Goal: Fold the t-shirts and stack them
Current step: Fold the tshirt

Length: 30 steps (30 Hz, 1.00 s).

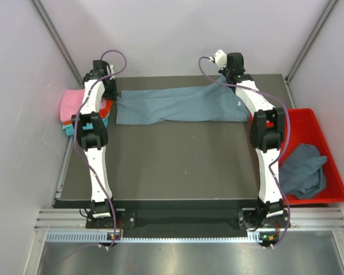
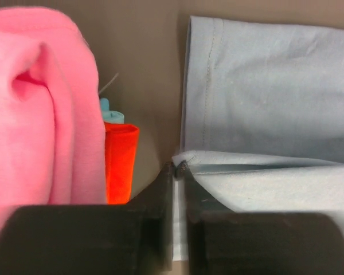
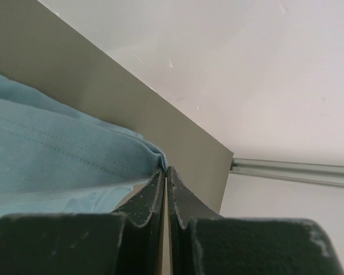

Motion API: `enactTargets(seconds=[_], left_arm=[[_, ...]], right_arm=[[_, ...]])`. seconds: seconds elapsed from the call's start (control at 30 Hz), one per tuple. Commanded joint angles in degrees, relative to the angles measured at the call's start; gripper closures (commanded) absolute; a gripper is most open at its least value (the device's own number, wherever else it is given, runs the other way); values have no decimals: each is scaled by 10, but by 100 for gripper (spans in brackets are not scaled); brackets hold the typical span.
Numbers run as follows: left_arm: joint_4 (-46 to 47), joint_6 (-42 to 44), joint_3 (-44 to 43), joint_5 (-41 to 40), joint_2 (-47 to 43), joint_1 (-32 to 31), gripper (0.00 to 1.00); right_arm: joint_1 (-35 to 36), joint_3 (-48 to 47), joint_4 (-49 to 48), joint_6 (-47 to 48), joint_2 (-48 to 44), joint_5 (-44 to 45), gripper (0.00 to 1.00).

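Observation:
A slate blue-grey t-shirt (image 1: pixel 180 104) lies stretched in a long band across the far part of the dark table (image 1: pixel 178 163). My left gripper (image 1: pixel 114 95) is shut on its left end. In the left wrist view the tips (image 2: pixel 180 166) pinch a folded corner of this shirt (image 2: pixel 275 86). My right gripper (image 1: pixel 229 80) is shut on the shirt's right end, close to the table's far edge. In the right wrist view the cloth (image 3: pixel 46 149) bunches at the closed tips (image 3: pixel 166 169).
A pile of pink (image 1: pixel 73 102), orange (image 2: pixel 120 160) and teal (image 2: pixel 106 107) t-shirts sits at the table's left edge, just left of my left gripper. A red tray (image 1: pixel 303 123) on the right holds a crumpled blue-grey t-shirt (image 1: pixel 304 169). Walls enclose the table.

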<state>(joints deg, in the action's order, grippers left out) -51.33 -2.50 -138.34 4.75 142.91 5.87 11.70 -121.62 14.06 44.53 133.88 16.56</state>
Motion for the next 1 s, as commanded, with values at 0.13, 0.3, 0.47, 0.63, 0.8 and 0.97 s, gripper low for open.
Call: enactTargets(seconds=[0.13, 0.3, 0.47, 0.63, 0.8, 0.97], left_arm=[[31, 7, -27, -29, -8, -19, 43], [22, 8, -11, -40, -52, -20, 41], [5, 8, 58, -42, -97, -18, 40], [-12, -5, 84, 16, -96, -20, 42], [-22, -10, 87, 103, -84, -41, 42], [-20, -17, 97, 138, -66, -50, 44]], right_arm=[[-2, -18, -53, -1, 27, 71, 44], [-4, 16, -37, -39, -42, 88, 22], [-5, 87, 20, -90, -120, 52, 17], [-5, 58, 150, -175, -114, -57, 17], [-5, -136, 285, -265, -9, -232, 20], [-2, -148, 309, -316, 27, -305, 22]])
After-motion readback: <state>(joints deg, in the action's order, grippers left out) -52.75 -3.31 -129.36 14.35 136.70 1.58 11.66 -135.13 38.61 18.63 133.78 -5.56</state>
